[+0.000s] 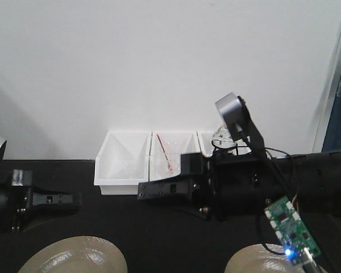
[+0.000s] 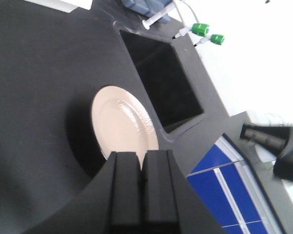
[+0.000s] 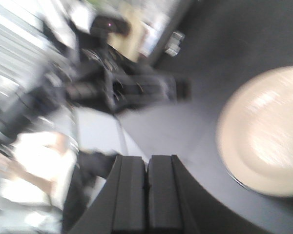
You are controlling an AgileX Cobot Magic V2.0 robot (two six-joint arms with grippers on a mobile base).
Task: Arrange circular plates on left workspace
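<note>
Plates (image 1: pixel 74 257) lie flat, face up, on black countertop (image 1: pixel 119 227); left gripper (image 2: pixel 142 158) and right gripper (image 3: pixel 147 163) are pinched together, empty; middle bin (image 1: pixel 169 170) holds a red-striped stick (image 1: pixel 165 152).

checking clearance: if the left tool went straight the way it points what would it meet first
Probably the beige plate, lying directly ahead of the shut left tool on the countertop, with the sink basin beyond. Depth is unclear, so it might pass over it.
</note>
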